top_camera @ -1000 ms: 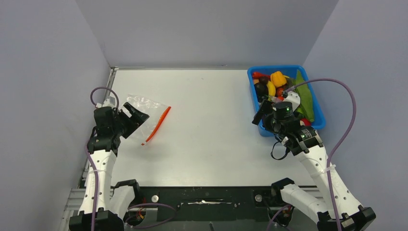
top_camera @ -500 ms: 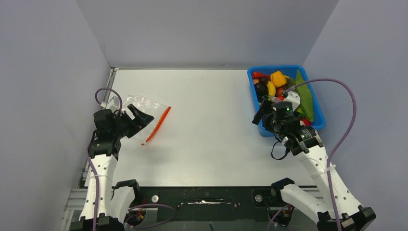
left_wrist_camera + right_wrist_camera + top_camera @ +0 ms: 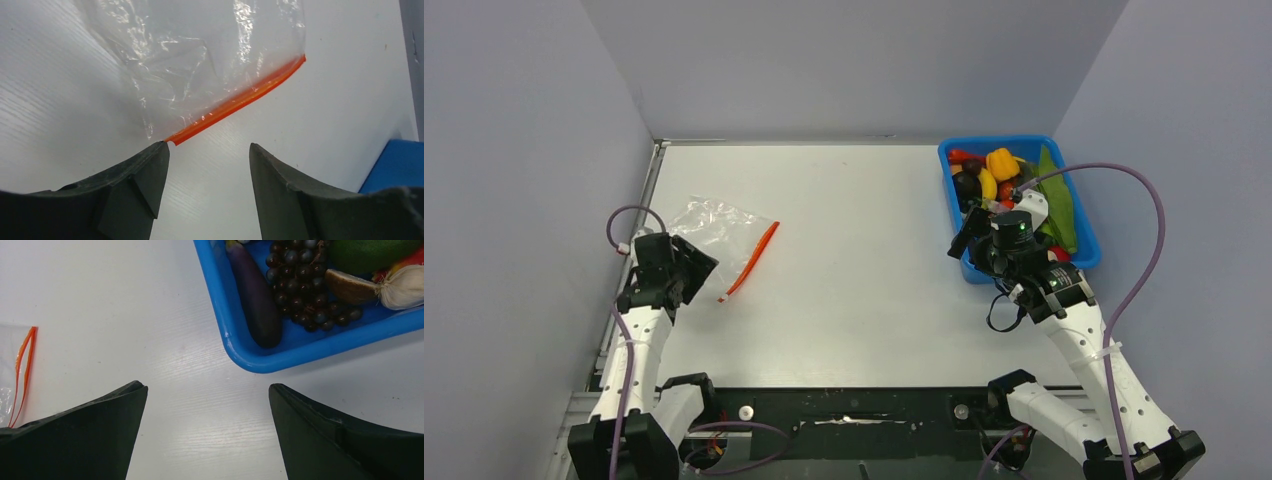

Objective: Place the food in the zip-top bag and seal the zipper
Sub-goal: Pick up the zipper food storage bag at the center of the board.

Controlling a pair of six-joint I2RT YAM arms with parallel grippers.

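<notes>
Am holding left tool [image 3: 207,150] open, empty. Flat zip-top bag [image 3: 190,60] lying on bench [image 3: 350,100] at 12 o'clock, zipper [image 3: 240,97] running 8-to-2, near end just beside tool. My right tool [image 3: 207,387] gaping, farther, beside food [image 3: 257,300].

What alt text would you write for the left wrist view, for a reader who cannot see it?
A clear, crumpled bag lies on a white table, its orange zipper running diagonally down toward the open left gripper at the bottom edge. The corner of a blue bin shows at the right edge.
</notes>
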